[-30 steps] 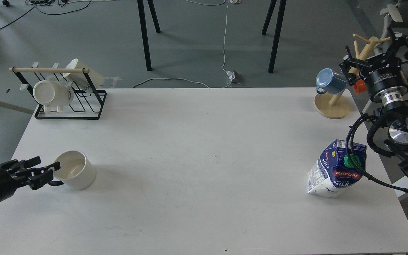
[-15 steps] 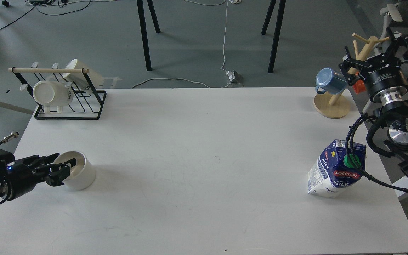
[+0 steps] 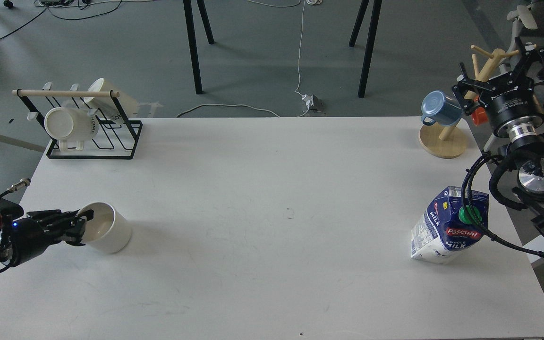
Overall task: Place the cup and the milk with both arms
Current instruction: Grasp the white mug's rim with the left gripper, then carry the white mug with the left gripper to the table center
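Note:
The cup (image 3: 111, 236), a wide white mug, stands near the table's left front. Its handle is hidden behind my left gripper (image 3: 81, 227). That gripper comes in from the left edge with its fingers closed over the cup's left wall, one at the rim and one outside. The milk (image 3: 446, 231), a dark blue and white Pascual carton with a green cap, stands upright near the table's right edge, with a black cable of my right arm crossing in front of it. My right gripper (image 3: 501, 73) is held high off the table's far right, fingers spread wide and empty.
A black wire rack (image 3: 125, 141) with two cream mugs (image 3: 66, 125) stands at the back left of the white table (image 3: 272, 165). A wooden mug tree (image 3: 442, 141) with a blue mug (image 3: 437, 108) and an orange mug (image 3: 479, 115) stands at the back right, beside my right gripper.
My left gripper moved from just left of the cup onto its left wall and closed there. The cup shifted slightly to the right. The right arm and the milk have not moved.

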You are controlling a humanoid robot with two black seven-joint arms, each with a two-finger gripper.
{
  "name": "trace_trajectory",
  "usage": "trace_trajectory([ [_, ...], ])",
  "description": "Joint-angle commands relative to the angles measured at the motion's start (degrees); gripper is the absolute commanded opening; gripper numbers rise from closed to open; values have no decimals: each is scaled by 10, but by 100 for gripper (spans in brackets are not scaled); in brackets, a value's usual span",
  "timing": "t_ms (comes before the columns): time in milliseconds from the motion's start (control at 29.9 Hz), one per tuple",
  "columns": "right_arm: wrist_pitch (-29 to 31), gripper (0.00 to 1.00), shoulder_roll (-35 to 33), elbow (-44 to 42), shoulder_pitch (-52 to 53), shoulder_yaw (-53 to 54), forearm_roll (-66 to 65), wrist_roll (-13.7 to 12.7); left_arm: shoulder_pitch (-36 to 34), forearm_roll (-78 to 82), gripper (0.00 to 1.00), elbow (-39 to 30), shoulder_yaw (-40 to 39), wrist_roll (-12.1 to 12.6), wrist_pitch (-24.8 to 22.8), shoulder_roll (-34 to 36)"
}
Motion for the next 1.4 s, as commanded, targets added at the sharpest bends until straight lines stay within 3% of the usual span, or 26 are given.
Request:
trace_trajectory([
  [0, 0, 99, -1, -1, 0, 0, 0, 0, -18, 1, 0, -12, 1, 0, -20, 2],
  [201, 0, 99, -2, 0, -5, 1, 0, 0, -159, 1, 1, -118, 1, 0, -185, 17],
  [334, 0, 99, -21, 3, -8, 3, 0, 0, -228, 6, 1, -189, 1, 0, -257, 3],
  [434, 0, 99, -25, 3, -8, 4, 0, 0, -261, 53, 1, -202, 1, 42, -303, -62],
  [568, 0, 99, -33, 3, -8, 5, 0, 0, -268, 161, 1, -202, 2, 51, -345, -187],
  [869, 0, 99, -37, 3, -11, 8, 0, 2, -266, 182, 2, -172, 57, 56, -353, -318],
  [1069, 0, 99, -36, 3, -11, 8, 0, 2, -253, 182, 5, -134, 70, 103, -353, -341],
  [1370, 0, 99, -37, 4, -11, 6, 0, 1, -247, 182, 12, -97, 69, 97, -328, -378],
])
